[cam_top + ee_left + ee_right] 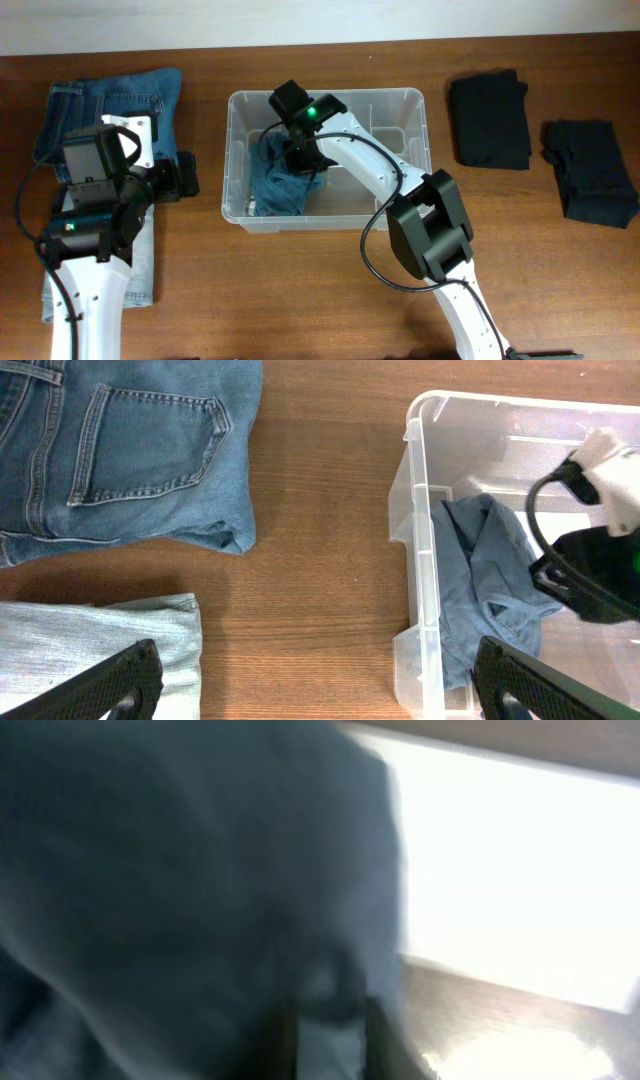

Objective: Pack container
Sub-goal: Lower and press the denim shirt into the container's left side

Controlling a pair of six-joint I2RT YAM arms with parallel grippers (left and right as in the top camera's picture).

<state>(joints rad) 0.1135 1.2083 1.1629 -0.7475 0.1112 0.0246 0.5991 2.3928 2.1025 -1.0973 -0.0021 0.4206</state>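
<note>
Right pincer (300,158) inside container (380,94), seemingly on cloth (275,190).

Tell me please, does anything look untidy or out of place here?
The blue garment in the container is crumpled and bunched toward its left side, while the jeans and black clothes on the table lie folded flat. Nothing else stands out.

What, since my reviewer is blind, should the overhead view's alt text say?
The right pincer reaches into the clear container onto a crumpled blue garment. The left pincer hovers outside its left wall; folded jeans lie at the table's left end, two dark folded garments at its right.
</note>
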